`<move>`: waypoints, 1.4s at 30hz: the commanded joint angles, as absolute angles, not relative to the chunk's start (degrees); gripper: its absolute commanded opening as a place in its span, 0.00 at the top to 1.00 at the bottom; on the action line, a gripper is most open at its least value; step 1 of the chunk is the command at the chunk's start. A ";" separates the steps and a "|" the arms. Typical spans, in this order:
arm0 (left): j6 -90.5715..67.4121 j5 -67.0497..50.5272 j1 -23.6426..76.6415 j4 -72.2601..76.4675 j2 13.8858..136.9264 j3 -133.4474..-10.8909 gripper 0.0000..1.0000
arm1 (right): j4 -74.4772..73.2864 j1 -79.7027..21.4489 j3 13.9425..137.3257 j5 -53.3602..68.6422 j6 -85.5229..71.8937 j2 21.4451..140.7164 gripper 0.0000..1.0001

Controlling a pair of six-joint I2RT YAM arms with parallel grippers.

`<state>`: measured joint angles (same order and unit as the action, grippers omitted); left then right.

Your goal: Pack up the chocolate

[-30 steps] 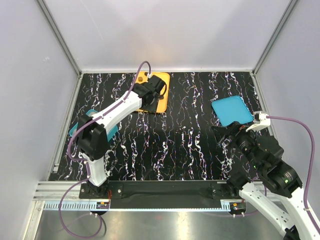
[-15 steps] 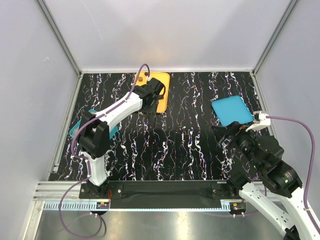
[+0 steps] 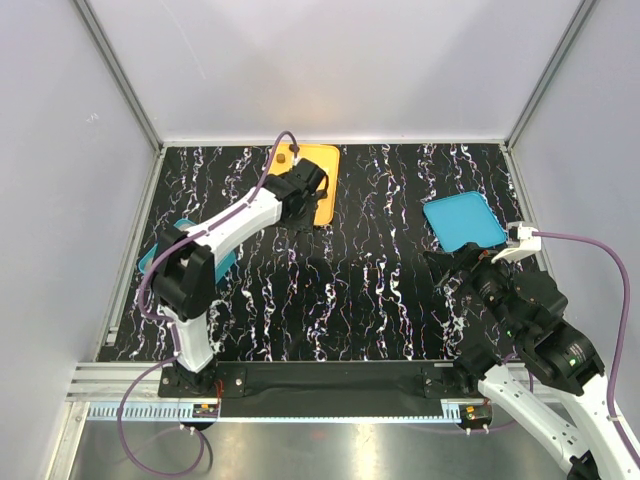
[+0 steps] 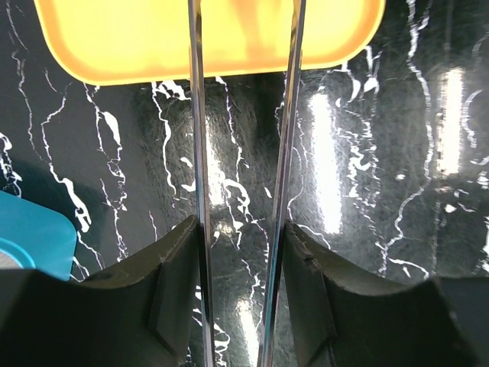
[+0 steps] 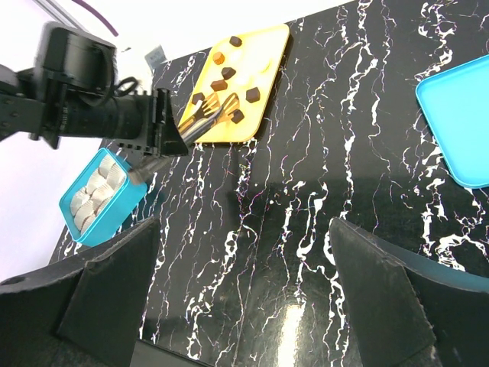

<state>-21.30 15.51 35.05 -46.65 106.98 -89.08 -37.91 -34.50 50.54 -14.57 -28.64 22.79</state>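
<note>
Several dark chocolate pieces lie on the flat orange tray, which also shows in the top view and the left wrist view. My left gripper is at the tray's near edge, shut on metal tongs whose arms reach over the tray. I cannot tell if a piece sits between the tong tips. The teal compartmented box stands to the left and holds pale rounds. My right gripper is open and empty above the table at the right.
A flat teal lid lies at the right, just beyond my right gripper. The left arm partly hides the teal box in the top view. Grey walls close in the black marbled table.
My left gripper with the tongs has come down a little at the orange tray's near edge. The right arm has not moved.
</note>
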 commanded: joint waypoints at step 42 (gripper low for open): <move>-20.74 13.62 35.95 -46.75 105.56 -90.70 0.58 | -36.91 -34.63 51.68 -18.19 -26.89 22.15 0.00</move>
<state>-20.60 13.91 35.77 -46.72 108.81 -90.21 -37.98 -34.50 50.54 -16.58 -27.90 22.59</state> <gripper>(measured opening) 0.431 0.994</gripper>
